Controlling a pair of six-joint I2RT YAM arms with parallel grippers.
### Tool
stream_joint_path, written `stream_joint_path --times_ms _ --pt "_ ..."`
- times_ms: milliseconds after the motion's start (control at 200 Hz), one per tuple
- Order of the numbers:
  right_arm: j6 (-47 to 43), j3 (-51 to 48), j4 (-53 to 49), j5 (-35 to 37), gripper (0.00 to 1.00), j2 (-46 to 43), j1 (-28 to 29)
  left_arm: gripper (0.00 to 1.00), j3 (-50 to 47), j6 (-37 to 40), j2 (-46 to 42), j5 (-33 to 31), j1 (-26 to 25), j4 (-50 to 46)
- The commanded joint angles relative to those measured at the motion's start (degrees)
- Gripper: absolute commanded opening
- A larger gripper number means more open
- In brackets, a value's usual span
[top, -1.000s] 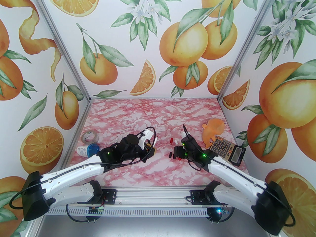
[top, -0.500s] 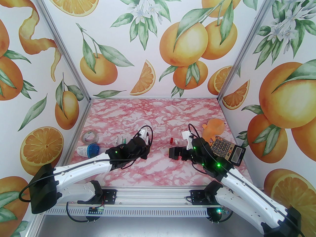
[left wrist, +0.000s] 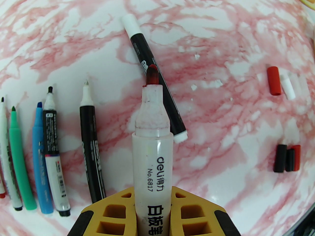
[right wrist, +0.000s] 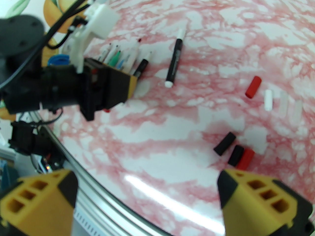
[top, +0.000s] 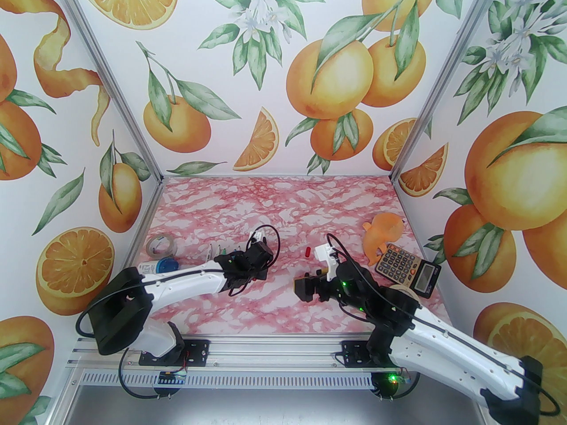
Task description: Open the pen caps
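The table [right wrist: 157,181] looks glossy, the pen [left wrist: 151,156] cloudy plastic, the pen caps [right wrist: 253,87] smooth.

Pink-and-white marbled tabletop [top: 274,210], boxed on three sides by walls printed with oranges, leaves and blossom [top: 266,82]. Left edge: a roll of clear tape [top: 162,251] lying flat, and just nearer, a white container with a blue lid [top: 167,264] on its side, the two close but apart. Right edge: an orange soft toy [top: 383,233], and just in front of it a dark calculator [top: 405,269], set askew with its display toward the near right; whether toy and calculator touch cannot be told.
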Motion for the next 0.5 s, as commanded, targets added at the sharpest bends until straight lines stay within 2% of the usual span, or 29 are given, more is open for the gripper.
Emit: stream_joint_path --times_ms 0,495 --pt "0.64 2.25 -0.05 4.84 1.00 1.20 1.46 0.00 2.45 -0.51 2.41 0.42 0.89 -0.48" --pt "0.25 3.46 0.41 6.58 1.00 6.12 3.60 0.02 5.10 -1.25 10.70 0.30 2.56 -0.70"
